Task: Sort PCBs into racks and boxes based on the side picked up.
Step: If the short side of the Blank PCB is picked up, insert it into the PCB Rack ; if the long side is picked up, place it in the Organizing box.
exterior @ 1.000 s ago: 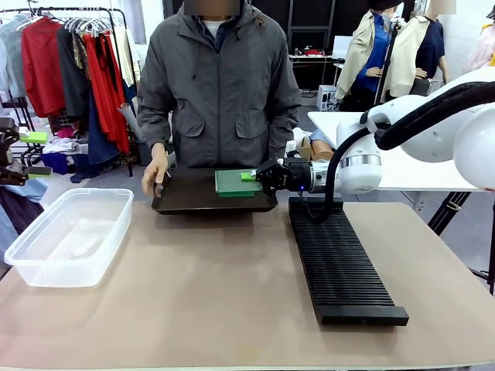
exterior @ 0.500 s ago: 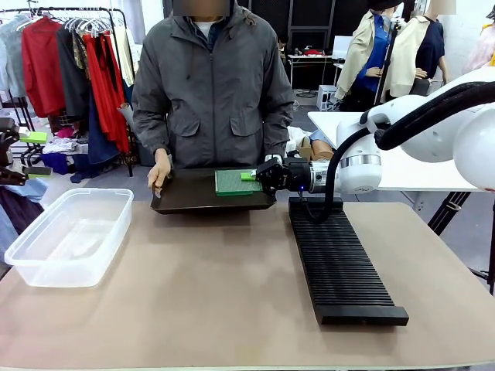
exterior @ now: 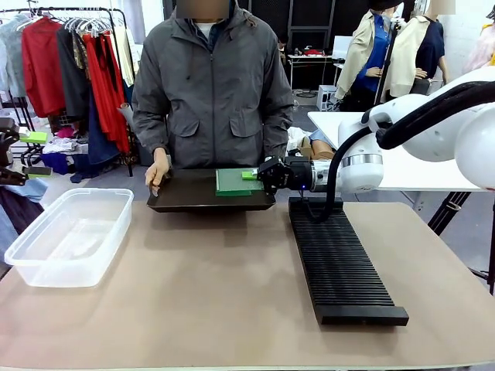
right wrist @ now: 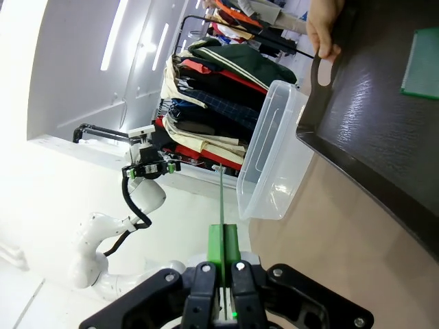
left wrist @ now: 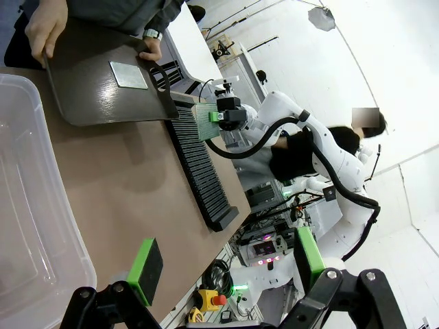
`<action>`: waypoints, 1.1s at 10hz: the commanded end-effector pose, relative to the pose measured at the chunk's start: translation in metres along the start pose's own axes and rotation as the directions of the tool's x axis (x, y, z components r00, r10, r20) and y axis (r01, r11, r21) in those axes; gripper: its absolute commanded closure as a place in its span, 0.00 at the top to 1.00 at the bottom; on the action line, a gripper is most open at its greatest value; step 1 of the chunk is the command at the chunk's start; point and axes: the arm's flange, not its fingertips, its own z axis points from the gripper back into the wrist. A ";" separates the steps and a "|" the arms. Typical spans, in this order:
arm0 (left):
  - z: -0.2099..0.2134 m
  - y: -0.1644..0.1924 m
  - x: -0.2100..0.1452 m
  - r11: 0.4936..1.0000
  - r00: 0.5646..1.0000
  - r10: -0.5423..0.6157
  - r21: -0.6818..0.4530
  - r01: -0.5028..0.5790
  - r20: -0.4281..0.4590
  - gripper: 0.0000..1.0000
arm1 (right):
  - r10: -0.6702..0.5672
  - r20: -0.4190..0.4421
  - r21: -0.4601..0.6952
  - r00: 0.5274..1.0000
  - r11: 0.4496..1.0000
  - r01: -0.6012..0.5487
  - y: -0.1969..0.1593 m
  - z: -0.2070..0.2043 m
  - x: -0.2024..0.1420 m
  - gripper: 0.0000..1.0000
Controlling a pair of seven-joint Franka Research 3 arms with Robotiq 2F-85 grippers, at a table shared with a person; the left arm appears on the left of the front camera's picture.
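My right gripper (exterior: 255, 176) is pressed together on one PCB (exterior: 236, 181); the green pads pinch this board at its right edge. In the front view the board is in the air over the right end of the black tray (exterior: 186, 201), with its broad green face turned up and a little toward the camera. In my right wrist view the same board is a thin green line, seen edge-on, rising straight from between my shut fingers (right wrist: 215, 255).

A second PCB (right wrist: 420, 65) lies flat on the floor of the tray, apart from the one I hold. In the front view I cannot tell the two boards apart. A person stands at the far side of the table (exterior: 232, 309) and holds the tray at both ends; one hand (exterior: 157, 171) grips its left end.

The rack (exterior: 340, 263) lies on the table at my right side, long and narrow, running from the far edge toward me. The held board is not in the rack; it is near the rack's far end, just beside the tray's corner in the left wrist view. The clear tub (exterior: 69, 232) stands on the table at my left side, well apart from the held board.

My left gripper (left wrist: 226, 264) has its jaws spread wide, and the tub is close beside it
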 end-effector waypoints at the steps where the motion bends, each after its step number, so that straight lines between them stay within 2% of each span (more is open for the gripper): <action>1: 0.001 -0.001 0.000 1.000 1.000 0.003 0.001 -0.003 -0.003 1.00 | 0.061 -0.017 0.017 0.998 0.998 -0.061 0.019 0.016 -0.002 0.00; 5: 0.001 -0.001 0.000 1.000 1.000 0.003 0.001 -0.003 -0.003 1.00 | 0.104 0.022 0.003 0.994 0.995 -0.104 0.053 0.062 -0.004 0.00; 7: 0.001 -0.001 0.000 1.000 1.000 0.003 0.001 -0.003 -0.003 1.00 | 0.221 0.015 -0.029 0.975 0.975 -0.221 0.073 0.092 -0.009 0.00; 8: 0.001 -0.001 0.000 1.000 1.000 0.003 0.001 -0.003 -0.003 1.00 | 0.388 -0.026 -0.035 0.921 0.921 -0.388 0.080 0.111 -0.011 0.00; 11: 0.001 -0.001 0.000 1.000 1.000 0.003 0.001 -0.003 -0.003 1.00 | 0.564 -0.054 -0.063 0.824 0.822 -0.566 0.092 0.154 -0.022 0.00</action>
